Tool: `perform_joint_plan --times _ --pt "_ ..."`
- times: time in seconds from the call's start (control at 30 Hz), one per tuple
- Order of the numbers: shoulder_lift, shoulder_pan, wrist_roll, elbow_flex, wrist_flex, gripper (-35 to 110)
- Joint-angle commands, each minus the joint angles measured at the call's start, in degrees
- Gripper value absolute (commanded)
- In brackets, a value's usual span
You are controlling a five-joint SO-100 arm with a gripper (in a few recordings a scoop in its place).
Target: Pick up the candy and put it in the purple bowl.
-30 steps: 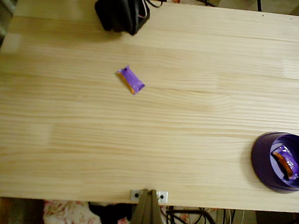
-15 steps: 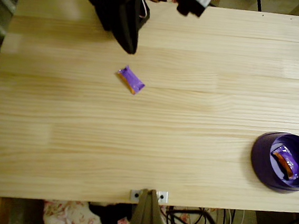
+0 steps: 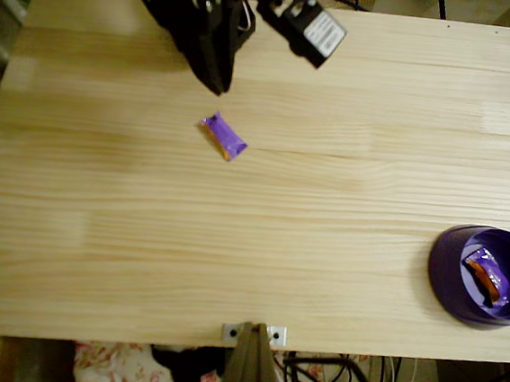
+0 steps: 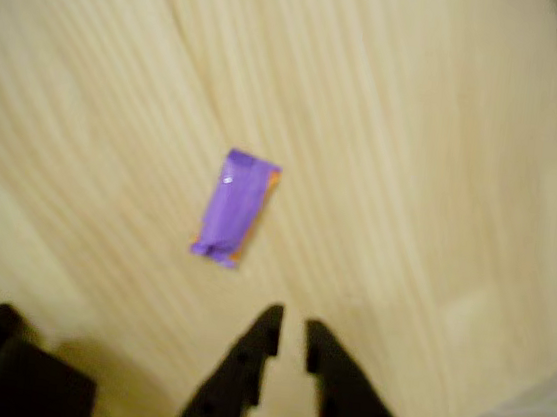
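candy (image 4: 234, 207) lying flat on bare table (image 3: 328, 180), mid-left in overhead view, well apart from purple bowl (image 3: 450, 273); gripper (image 4: 291, 333) just short of it, fingers nearly together, holding nothing; wrapper looks light, slick, crinkly; probably best pinched across narrow sides

A pale wooden counter (image 3: 326, 207) with straight grain running across it. A small purple candy (image 3: 222, 136) lies flat on it, left of centre. A purple bowl (image 3: 446, 268) stands near the right front corner, well apart from the candy.
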Motion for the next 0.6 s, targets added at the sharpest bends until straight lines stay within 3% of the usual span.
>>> perform_joint_plan --times 0.0,0.57 --pt "1.4 -0.4 3.4 1.6 0.5 7" --pt "-4.9 -2.8 12.6 9.5 -2.9 22"
